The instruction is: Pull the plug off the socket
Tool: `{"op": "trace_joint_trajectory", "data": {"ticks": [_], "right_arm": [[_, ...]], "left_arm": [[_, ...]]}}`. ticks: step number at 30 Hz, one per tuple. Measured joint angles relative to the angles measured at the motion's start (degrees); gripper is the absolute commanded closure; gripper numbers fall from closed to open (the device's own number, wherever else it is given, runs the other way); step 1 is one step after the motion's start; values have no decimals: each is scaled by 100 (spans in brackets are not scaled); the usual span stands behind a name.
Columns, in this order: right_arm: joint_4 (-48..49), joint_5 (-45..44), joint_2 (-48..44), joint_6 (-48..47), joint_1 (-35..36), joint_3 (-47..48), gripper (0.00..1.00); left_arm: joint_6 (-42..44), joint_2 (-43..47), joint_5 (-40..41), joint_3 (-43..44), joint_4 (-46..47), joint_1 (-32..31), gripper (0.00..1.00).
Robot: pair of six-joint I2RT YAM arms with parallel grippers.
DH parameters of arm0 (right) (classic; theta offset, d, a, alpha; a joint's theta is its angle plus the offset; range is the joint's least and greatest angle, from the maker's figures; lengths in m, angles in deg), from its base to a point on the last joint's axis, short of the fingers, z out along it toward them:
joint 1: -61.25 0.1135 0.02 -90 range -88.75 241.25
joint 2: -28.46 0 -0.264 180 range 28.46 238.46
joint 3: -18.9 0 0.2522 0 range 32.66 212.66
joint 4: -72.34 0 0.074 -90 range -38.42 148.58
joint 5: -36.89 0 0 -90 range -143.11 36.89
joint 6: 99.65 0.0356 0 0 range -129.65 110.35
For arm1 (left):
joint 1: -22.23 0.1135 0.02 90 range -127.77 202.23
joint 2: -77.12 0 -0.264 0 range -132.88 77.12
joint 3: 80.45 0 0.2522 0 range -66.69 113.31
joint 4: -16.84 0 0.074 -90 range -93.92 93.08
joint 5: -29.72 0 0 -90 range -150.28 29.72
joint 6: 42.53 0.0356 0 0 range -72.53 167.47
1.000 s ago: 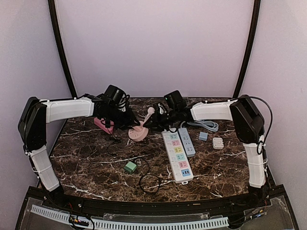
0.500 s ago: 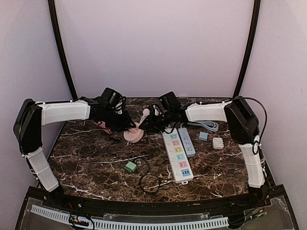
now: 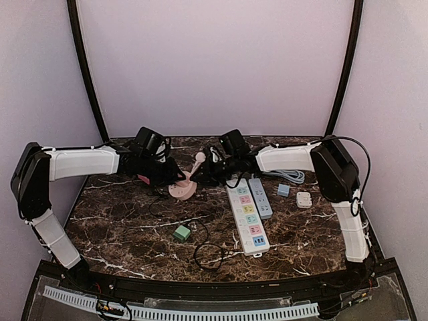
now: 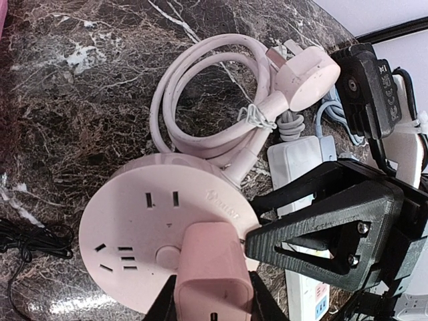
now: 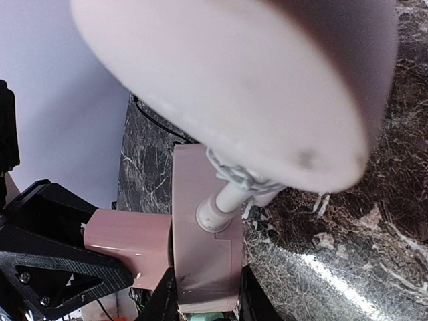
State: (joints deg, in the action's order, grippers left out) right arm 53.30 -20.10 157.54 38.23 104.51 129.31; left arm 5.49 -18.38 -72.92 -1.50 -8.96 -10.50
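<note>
Left gripper [image 4: 214, 302] clamps the plug [image 4: 208, 264] at bottom centre of its wrist view, standing square out of the round socket [image 4: 137, 210]. Right gripper [image 5: 204, 297] pinches the socket's rim from the frame's right.

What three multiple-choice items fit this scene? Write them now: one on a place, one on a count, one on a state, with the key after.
1. Where does the small green cube lie?
A. On the dark marble table, nearer the arm bases than the round pink socket
B. At the table's far edge, against the wall
C. On top of the round pink socket

2. How many long power strips lie right of the round pink socket?
A. One
B. Two
C. Four

3. What is the state of the square pink plug?
A. Lying loose on the table
B. Seated in the round pink socket, with the left gripper shut on it
C. Held high above the socket

Key:
1 A, the top view shows the cube on bare marble.
2 B, a white power strip and a grey-blue power strip lie side by side.
3 B, the left wrist view shows the plug on the socket face, between the fingers.
</note>
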Motion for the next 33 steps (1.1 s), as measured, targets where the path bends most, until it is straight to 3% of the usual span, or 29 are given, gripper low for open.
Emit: {"op": "trace_joint_trajectory", "data": {"ticks": [18, 29, 33], "right_arm": [[-85, -66, 0, -83, 20, 0, 96], [-33, -129, 0, -90, 24, -2, 96], [-264, -544, 96, -109, -55, -39, 96]], "left_arm": [[223, 15, 815, -13, 9, -393, 90], [-35, 13, -7, -52, 44, -13, 89], [0, 61, -164, -22, 85, -20, 90]]}}
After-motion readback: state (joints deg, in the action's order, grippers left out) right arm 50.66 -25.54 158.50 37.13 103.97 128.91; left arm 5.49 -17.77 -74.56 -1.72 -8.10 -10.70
